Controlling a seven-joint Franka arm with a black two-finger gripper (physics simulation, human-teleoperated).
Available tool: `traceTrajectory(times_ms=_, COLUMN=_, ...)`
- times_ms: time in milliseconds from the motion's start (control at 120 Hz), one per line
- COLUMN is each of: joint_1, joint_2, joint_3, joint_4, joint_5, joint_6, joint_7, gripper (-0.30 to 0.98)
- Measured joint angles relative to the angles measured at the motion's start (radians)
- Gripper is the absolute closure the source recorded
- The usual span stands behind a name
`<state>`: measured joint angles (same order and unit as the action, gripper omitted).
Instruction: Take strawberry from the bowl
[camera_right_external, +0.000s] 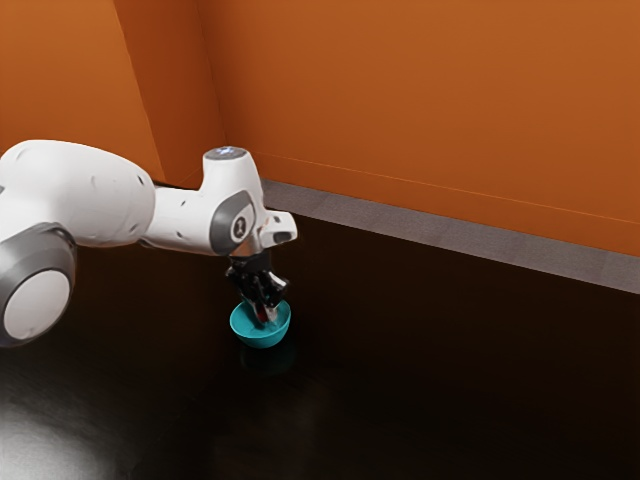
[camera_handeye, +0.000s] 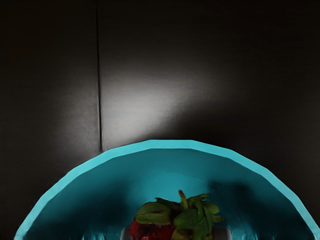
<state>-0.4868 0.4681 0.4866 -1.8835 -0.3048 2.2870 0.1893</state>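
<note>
Reading the exterior view from left to right, we first locate the white arm (camera_right_external: 95, 190) with its grey joint covers; it enters at the exterior view's left edge and extends toward the middle. Below it, a pale sheen (camera_right_external: 45, 435) lies on the glossy black desk (camera_right_external: 400, 380). Near the middle, we find the turquoise bowl (camera_right_external: 258, 338) standing upright on the desk. The black hand (camera_right_external: 264, 316) points down into it, slightly inclined, directly below the end of the arm. We read the hand as partly closed, its two fingers held apart by the width of the strawberry (camera_handeye: 150, 231) and in contact with it from opposite sides. The strawberry is inside the bowl, its red body between the grey fingertips (camera_handeye: 223, 233). In the wrist view, we see its green leaves (camera_handeye: 190, 215) directed up toward the camera and partly overlapping one fingertip; the bowl's lighter, faceted rim curves around the fruit, well apart from it. We cannot tell whether the strawberry touches the bowl's floor. A thin dark seam (camera_handeye: 99, 90) crosses the desk and runs up to the outside of the rim. Behind the desk, a grey strip (camera_right_external: 430, 230) continues to the exterior view's right edge, along the foot of the orange wall (camera_right_external: 400, 100).
</note>
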Motion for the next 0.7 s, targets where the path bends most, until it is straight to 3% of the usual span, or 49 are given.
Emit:
traceTrajectory(times_ms=342, joint_1=-0.079, joint_2=-0.100, joint_3=0.008, joint_4=0.003, joint_5=0.024, joint_6=-0.013, joint_7=-0.045, gripper=0.79)
traceTrajectory(times_ms=700, joint_1=-0.092, joint_2=-0.059, joint_3=-0.153, joint_4=0.083, joint_5=0.028, joint_6=-0.011, joint_7=-0.092, gripper=0.78)
